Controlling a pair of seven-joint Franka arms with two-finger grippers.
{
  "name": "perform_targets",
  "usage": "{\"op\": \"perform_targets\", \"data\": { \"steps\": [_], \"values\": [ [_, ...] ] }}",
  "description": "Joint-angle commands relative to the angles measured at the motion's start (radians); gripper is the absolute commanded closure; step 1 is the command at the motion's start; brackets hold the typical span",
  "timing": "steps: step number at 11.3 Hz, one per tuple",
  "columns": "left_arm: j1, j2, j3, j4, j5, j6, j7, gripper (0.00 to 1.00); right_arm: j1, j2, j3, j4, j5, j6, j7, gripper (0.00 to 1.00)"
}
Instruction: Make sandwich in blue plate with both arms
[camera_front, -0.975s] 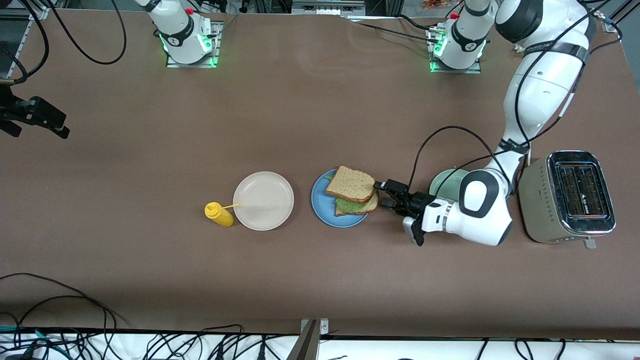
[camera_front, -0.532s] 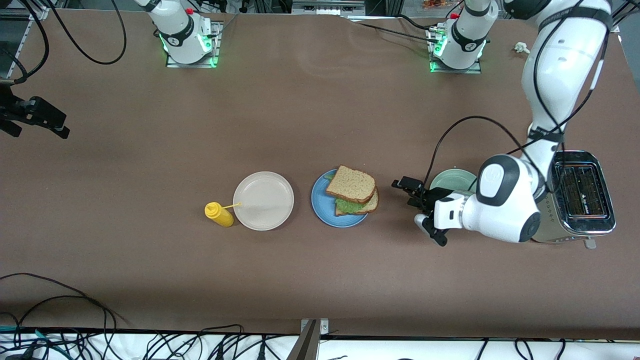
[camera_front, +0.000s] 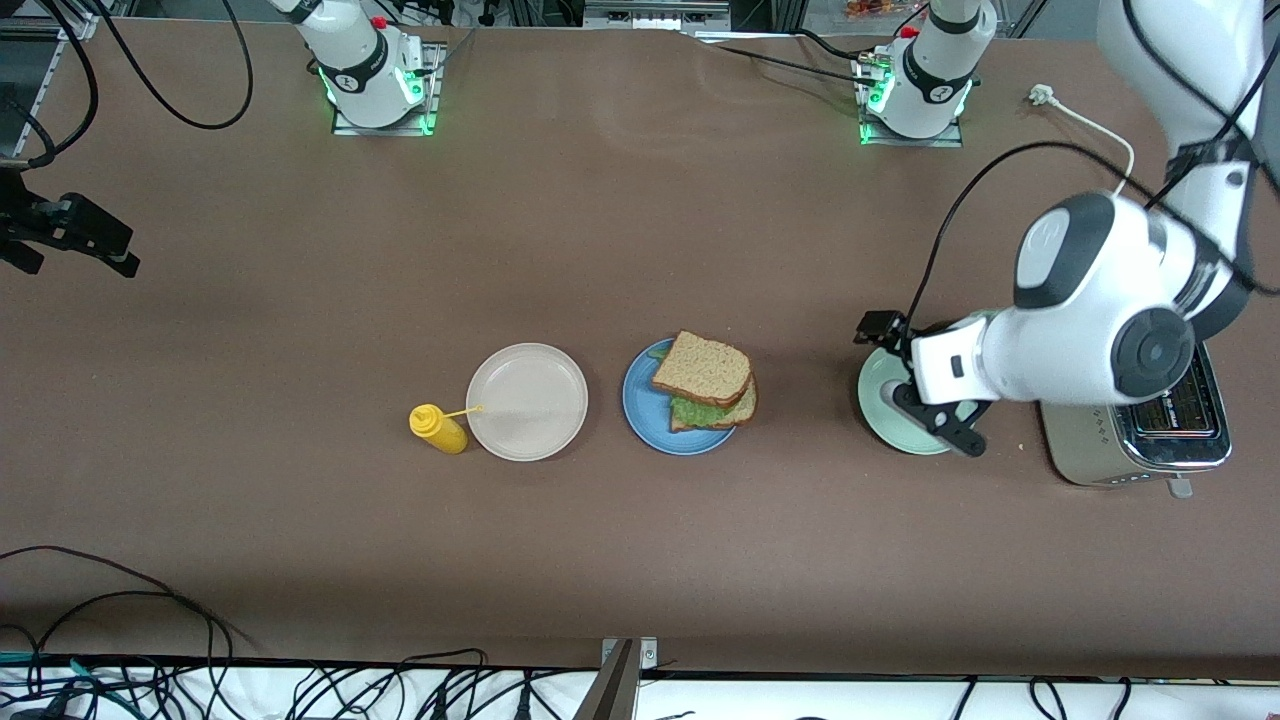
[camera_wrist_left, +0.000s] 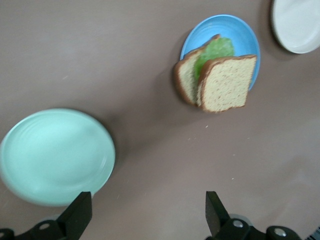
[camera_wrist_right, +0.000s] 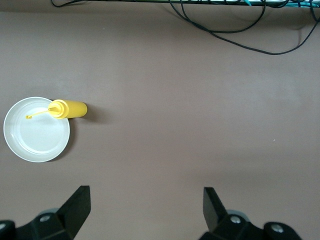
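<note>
The sandwich (camera_front: 706, 384), two brown bread slices with green lettuce between them, lies on the blue plate (camera_front: 645, 415). It leans over the plate's edge toward the left arm's end. My left gripper (camera_front: 878, 328) is open and empty, up in the air over the rim of the pale mint-green plate (camera_front: 885, 415). In the left wrist view my left gripper (camera_wrist_left: 147, 205) is wide open, with the sandwich (camera_wrist_left: 225, 82) and the blue plate (camera_wrist_left: 240, 30) ahead of it. My right gripper (camera_front: 75, 240) waits at the right arm's end of the table, open and empty (camera_wrist_right: 145, 197).
A cream-white plate (camera_front: 527, 402) sits beside the blue plate toward the right arm's end, with a yellow mustard bottle (camera_front: 438, 428) lying against it. A steel toaster (camera_front: 1100, 450) stands at the left arm's end, partly under the left arm. Cables run along the table's near edge.
My left gripper has drawn back from the sandwich, risen and swung toward the left arm's end, ending over the mint-green plate. The sandwich stays on the blue plate. The right arm has not moved.
</note>
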Motion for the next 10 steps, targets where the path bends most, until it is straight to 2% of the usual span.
{"op": "perform_targets", "data": {
  "steps": [1, 4, 7, 9, 10],
  "values": [
    [0.002, -0.264, 0.002, -0.194, 0.06, -0.013, -0.147, 0.0, 0.0, 0.003, 0.002, 0.016, -0.006, -0.016, 0.01, 0.0],
    [0.001, -0.393, -0.001, -0.204, 0.1, -0.141, -0.184, 0.0, 0.0, 0.003, 0.002, 0.016, -0.006, -0.014, 0.01, 0.0],
    [0.005, -0.441, 0.004, -0.187, 0.123, -0.192, -0.193, 0.0, 0.002, 0.001, 0.008, 0.016, -0.006, -0.013, 0.009, 0.0],
    [0.045, -0.455, 0.039, -0.175, 0.108, -0.202, -0.177, 0.0, 0.002, 0.003, 0.005, 0.016, -0.006, -0.011, 0.009, 0.0],
    [0.028, -0.464, 0.105, -0.179, 0.081, -0.197, -0.178, 0.0, 0.003, 0.001, 0.005, 0.016, -0.006, -0.013, 0.018, 0.0]
  ]
}}
